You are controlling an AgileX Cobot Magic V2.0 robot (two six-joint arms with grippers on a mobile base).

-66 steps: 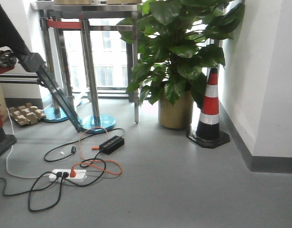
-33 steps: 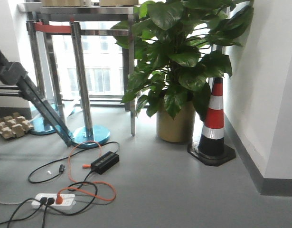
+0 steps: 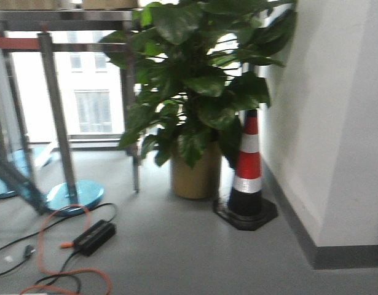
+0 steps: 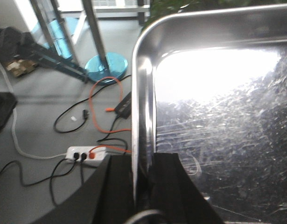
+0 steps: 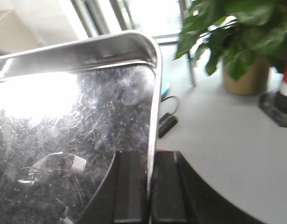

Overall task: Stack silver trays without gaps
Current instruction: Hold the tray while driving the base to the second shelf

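Silver tray (image 4: 218, 116) spans sideways between left claw (image 4: 142, 163) and right claw (image 5: 150, 158), both pinching rims

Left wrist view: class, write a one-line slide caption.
Left gripper clamps the rim of a silver tray, with cables and a power strip on the grey floor below.

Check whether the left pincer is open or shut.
Shut on the tray: in the left wrist view the left pincer has two black fingers against either side of its rim.
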